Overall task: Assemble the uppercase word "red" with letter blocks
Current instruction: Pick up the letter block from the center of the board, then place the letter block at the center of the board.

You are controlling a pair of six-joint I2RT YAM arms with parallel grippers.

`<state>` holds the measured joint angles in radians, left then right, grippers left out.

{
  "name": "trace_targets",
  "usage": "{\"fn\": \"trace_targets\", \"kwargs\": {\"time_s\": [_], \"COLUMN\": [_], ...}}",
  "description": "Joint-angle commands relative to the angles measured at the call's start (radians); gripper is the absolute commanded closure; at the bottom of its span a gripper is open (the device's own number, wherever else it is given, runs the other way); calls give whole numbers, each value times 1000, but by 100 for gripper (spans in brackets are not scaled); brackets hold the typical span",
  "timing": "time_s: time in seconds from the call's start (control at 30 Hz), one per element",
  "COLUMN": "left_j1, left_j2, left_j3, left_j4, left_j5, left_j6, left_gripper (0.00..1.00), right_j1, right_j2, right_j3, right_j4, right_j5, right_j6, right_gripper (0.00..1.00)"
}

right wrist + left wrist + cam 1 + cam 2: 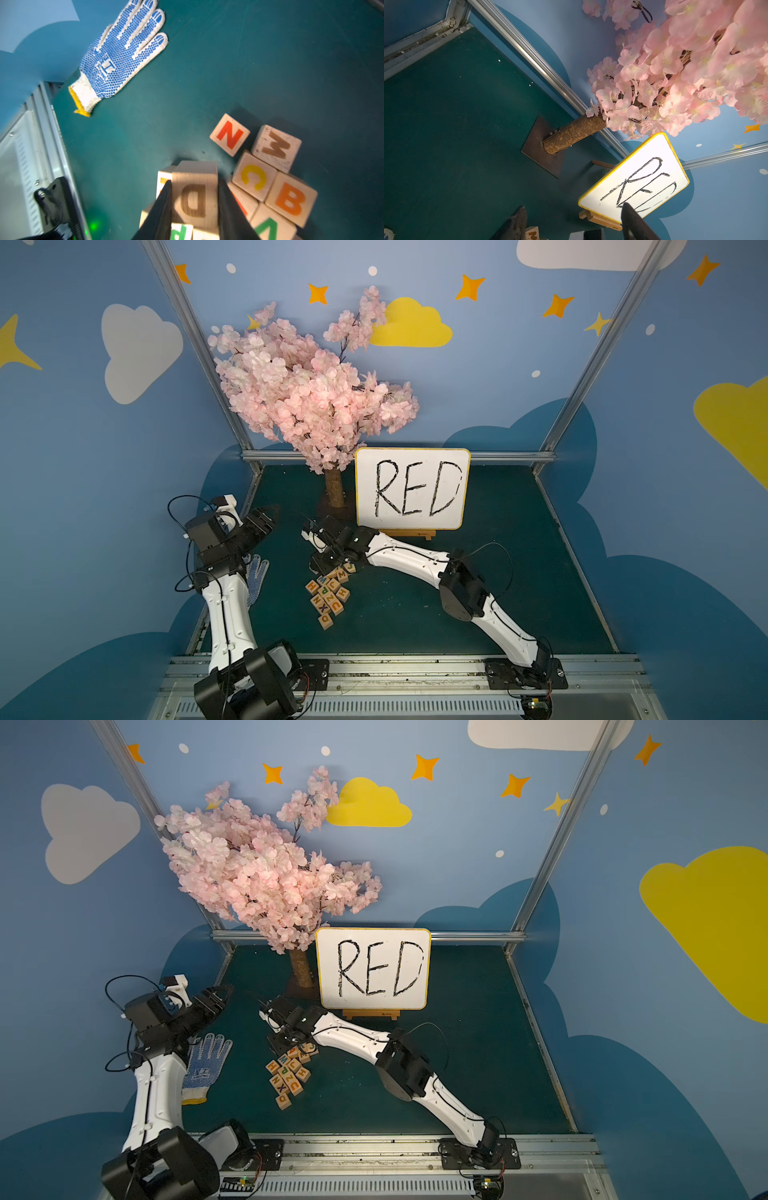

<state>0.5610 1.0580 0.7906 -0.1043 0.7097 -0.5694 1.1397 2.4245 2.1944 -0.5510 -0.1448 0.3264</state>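
Loose heap of letter blocks (330,593) on the green tabletop (478,572), left of its middle and nearer the front edge than the back. Not lined up into a word. Right gripper (195,184) down at the back end of the heap, pinched tight on the D block (195,200) — one black finger (164,207) flat against each side, brown D facing the wrist camera. Can't tell whether lifted clear or resting on its neighbours. Packed close beside it: N block (229,135), C block (254,176), B block (291,199). Left gripper (272,517) up above the tabletop near its left edge, fingers spread apart, nothing between them. Blue-dotted glove (205,1065) flat along the left edge, partly under the left arm. Board (411,489) with handwritten RED on a small easel (411,534) at the middle of the back edge — pink tree (307,389) just beside it, toward the back left corner.
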Motion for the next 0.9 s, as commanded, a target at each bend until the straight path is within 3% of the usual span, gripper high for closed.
{"fn": "trace_targets", "kwargs": {"time_s": [0.0,0.33,0.67,0.87], "left_j1": [3,-50,-251,-358], "left_j2": [-13,-38,-130,-118], "left_j3": [21,35,74,112], "left_j4": [-9,-55,-191,-239], "left_j5": [9,-40,-205,-249], "left_j6": [22,80,220,267], "left_gripper": [29,28,28,27], "right_j1": [-23,-93,-156,-181], "right_j2": [-91,-325,-464,-556], "right_j3": [-40,-318,-516,-641], "right_j4": [37,38,-38,-35], "right_j5": [-13,70,101,136], "right_j6": [27,54,76,98], "right_gripper": [82,82,84,84]}}
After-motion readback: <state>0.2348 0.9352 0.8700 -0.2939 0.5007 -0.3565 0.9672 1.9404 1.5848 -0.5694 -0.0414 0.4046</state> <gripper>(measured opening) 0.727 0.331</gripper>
